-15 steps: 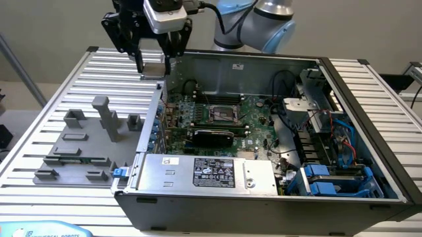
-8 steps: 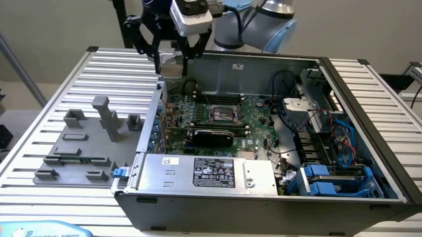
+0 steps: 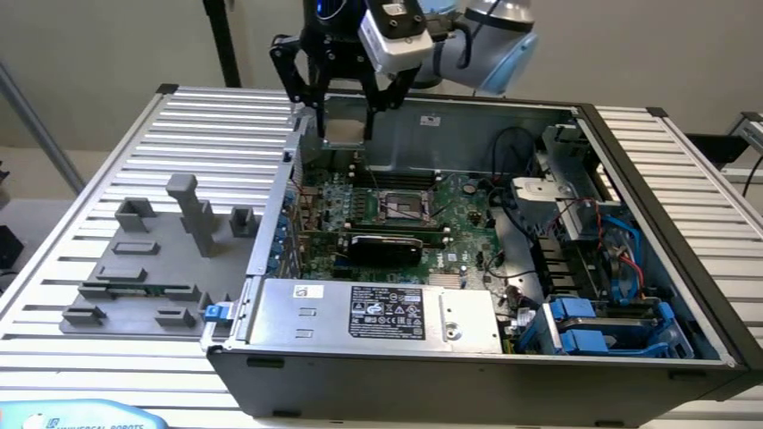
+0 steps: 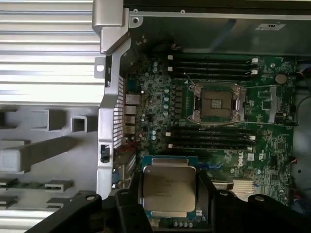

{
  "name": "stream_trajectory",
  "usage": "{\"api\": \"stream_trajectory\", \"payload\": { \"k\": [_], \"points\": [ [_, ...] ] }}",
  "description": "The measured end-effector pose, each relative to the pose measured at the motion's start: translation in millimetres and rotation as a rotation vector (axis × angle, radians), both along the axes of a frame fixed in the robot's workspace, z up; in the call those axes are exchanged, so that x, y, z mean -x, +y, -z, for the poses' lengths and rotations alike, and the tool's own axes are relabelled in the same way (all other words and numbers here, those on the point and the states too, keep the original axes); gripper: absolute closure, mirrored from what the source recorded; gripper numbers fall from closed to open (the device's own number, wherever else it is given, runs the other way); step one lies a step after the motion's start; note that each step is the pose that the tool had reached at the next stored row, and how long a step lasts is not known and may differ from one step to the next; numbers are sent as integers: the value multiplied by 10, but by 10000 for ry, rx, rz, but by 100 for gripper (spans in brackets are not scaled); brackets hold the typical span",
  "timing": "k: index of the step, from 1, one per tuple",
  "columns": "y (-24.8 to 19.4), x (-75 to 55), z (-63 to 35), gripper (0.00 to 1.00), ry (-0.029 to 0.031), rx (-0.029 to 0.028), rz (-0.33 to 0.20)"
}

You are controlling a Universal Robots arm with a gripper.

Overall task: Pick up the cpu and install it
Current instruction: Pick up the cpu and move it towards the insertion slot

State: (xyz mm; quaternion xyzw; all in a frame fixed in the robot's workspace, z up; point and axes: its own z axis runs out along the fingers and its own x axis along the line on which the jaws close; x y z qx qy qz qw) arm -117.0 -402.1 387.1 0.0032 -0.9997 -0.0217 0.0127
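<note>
Hand (image 3: 345,135) hangs over the far end of the open PC case (image 3: 477,393), black fingers (image 3: 372,107) clamped on the cpu (image 3: 342,128), clear of the board. Motherboard (image 3: 471,237) lies below. Its square socket (image 3: 403,207), metal frame with a dark centre, is well apart from the cpu. Power supply (image 3: 375,313) sits at the case's near end, blue drive bays (image 3: 596,326) toward the exterior view's right. Grey fixture blocks (image 3: 155,268) stand on the ribbed counter (image 3: 203,125) at the exterior view's left.
</note>
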Motion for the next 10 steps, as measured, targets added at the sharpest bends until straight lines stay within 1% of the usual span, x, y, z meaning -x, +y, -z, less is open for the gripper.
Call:
{"api": "stream_trajectory", "payload": {
  "k": [2,5,10],
  "points": [
    [35,-93,31,45,1,1,0],
    [99,-228,84,45,0,1,-1],
    [229,-441,174,45,0,0,-1]
  ]
}}
